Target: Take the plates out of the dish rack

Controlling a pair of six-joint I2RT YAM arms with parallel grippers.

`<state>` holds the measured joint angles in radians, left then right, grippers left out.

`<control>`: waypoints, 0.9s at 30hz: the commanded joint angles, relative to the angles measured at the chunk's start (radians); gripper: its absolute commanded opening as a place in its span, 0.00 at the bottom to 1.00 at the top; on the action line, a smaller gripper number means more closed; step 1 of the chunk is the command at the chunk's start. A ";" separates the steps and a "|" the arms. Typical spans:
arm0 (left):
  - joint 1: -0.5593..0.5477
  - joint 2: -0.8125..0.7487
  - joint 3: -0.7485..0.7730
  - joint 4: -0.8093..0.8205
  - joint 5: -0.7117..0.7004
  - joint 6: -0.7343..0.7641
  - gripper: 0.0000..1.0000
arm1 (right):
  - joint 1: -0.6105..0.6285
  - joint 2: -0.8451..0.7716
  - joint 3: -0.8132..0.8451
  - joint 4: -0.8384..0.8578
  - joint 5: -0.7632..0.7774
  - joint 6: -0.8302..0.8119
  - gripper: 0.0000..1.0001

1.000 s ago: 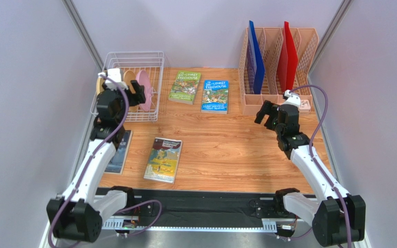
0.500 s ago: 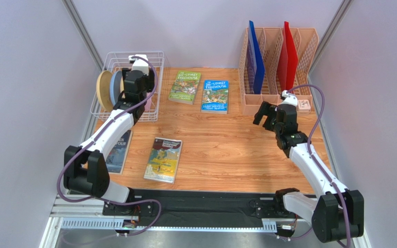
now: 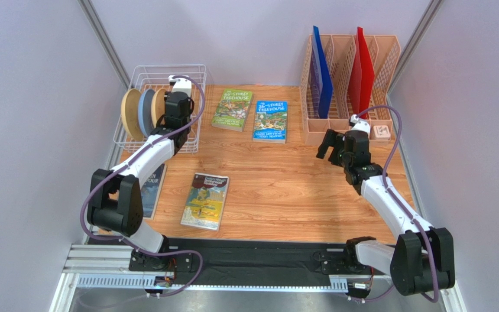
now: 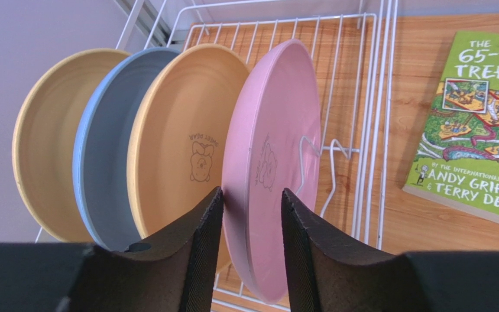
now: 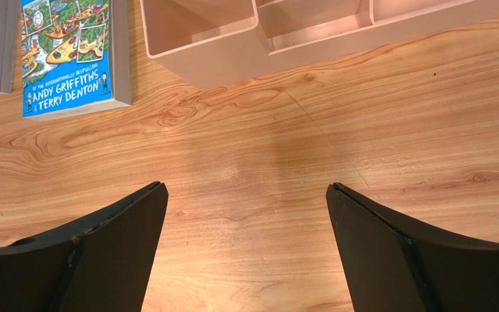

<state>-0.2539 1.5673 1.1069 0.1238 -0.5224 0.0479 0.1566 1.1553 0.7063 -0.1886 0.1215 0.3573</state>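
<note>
Left fingers (image 4: 193, 260) hover parted at the pink plate (image 4: 275, 130) — a skewed pinch could shove it against the cream plate (image 4: 180, 143) or catch a dish rack (image 4: 370, 97) prong.

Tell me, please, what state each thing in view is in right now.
dish rack, holding four plates.
pink plate, upright in the rack, at the end nearest the green book.
front cream-tan plate, upright, next to the pink one.
light blue plate, upright, third in the row.
rear cream-tan plate, upright, last in the row.
left gripper, straddling the pink plate's rim; grip unclear.
right gripper, wide open, empty, over the table.
</note>
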 commanded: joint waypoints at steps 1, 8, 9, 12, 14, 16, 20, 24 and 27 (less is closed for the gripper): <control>-0.004 0.019 -0.018 0.045 -0.045 -0.013 0.46 | 0.003 0.007 0.048 -0.012 0.000 -0.011 1.00; -0.004 0.030 -0.035 0.059 -0.079 -0.019 0.16 | 0.003 0.026 0.051 -0.011 0.000 -0.006 1.00; -0.004 0.027 -0.036 0.059 -0.077 -0.023 0.10 | 0.003 0.029 0.051 -0.011 -0.002 -0.004 1.00; -0.005 0.008 -0.038 0.048 -0.082 -0.029 0.00 | 0.003 0.035 0.051 -0.011 -0.002 -0.004 1.00; -0.018 -0.016 -0.039 0.054 -0.114 -0.010 0.00 | 0.003 0.043 0.056 -0.014 0.000 -0.003 1.00; -0.045 -0.048 -0.059 0.091 -0.200 0.024 0.00 | 0.001 0.052 0.061 -0.018 0.000 -0.003 1.00; -0.097 -0.082 -0.090 0.282 -0.365 0.147 0.00 | 0.003 0.057 0.061 -0.018 -0.005 0.003 1.00; -0.146 -0.075 -0.104 0.497 -0.542 0.381 0.00 | 0.003 0.060 0.062 -0.018 0.000 0.006 1.00; -0.157 -0.047 -0.079 0.626 -0.632 0.514 0.00 | 0.001 0.060 0.062 -0.020 -0.006 0.006 1.00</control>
<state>-0.3901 1.5558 0.9821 0.4065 -0.9802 0.3485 0.1566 1.2121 0.7269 -0.2203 0.1215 0.3588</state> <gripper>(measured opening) 0.033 0.998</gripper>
